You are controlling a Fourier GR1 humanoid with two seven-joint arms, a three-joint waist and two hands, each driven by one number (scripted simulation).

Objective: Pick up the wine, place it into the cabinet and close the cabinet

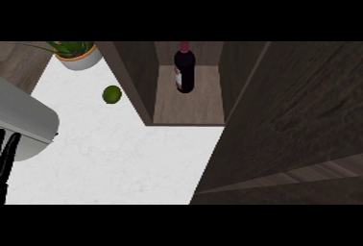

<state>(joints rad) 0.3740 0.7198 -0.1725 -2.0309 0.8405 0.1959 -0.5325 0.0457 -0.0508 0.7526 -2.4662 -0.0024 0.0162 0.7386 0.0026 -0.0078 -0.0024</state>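
The dark wine bottle (184, 72) with a red cap stands upright inside the open wooden cabinet (188, 108), toward the back of its shelf. No hand touches it. The cabinet's door (297, 120) is swung open and fills the right side of the view. My left forearm comes in at the left edge, and the black fingers of my left hand (9, 153) show straight at the lower left, holding nothing. My right hand does not show anywhere.
On the white counter (120, 158), a green round fruit (112, 94) lies left of the cabinet. A potted plant (78, 54) stands at the back left. The cabinet's left wall (131, 72) borders the counter.
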